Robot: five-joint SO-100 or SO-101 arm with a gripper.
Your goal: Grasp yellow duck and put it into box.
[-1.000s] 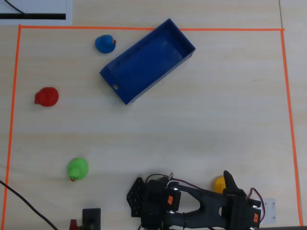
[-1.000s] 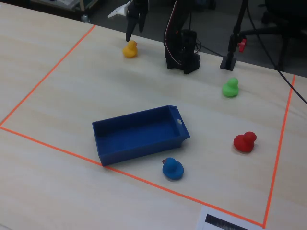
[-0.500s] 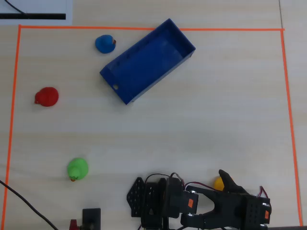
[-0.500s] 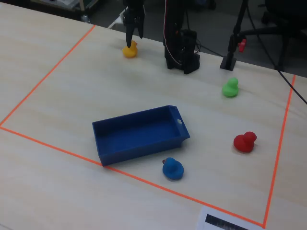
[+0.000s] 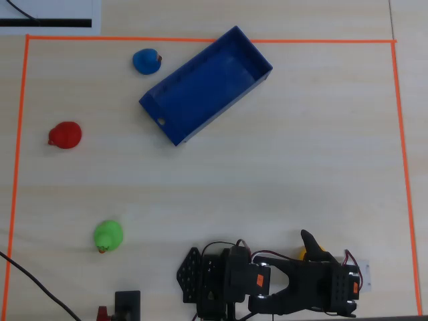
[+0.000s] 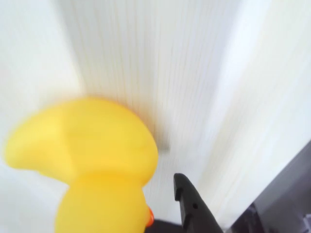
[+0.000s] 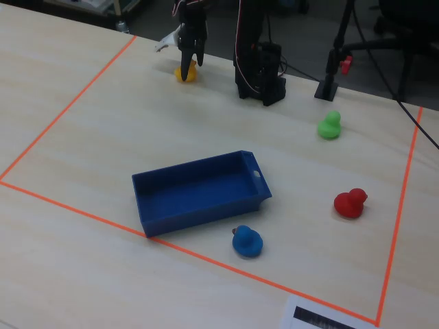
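The yellow duck (image 6: 97,160) fills the lower left of the wrist view, close and blurred, with its orange beak low down. It sits on the table at the near right edge in the overhead view (image 5: 303,254), mostly covered by my gripper (image 5: 309,249). My gripper is lowered over it, also in the fixed view (image 7: 188,58), where the duck (image 7: 185,73) shows between the fingers. One black finger (image 6: 190,204) stands just right of the duck with a small gap; the other is hidden. The jaws look open. The dark-blue box (image 5: 175,89) lies empty and slanted at the far middle (image 7: 199,212).
A blue duck (image 5: 147,61) sits beside the box's far left, a red duck (image 5: 65,135) at the left, and a green duck (image 5: 108,235) at the near left. Orange tape (image 5: 20,134) frames the work area. The arm's base (image 5: 221,277) stands at the near edge.
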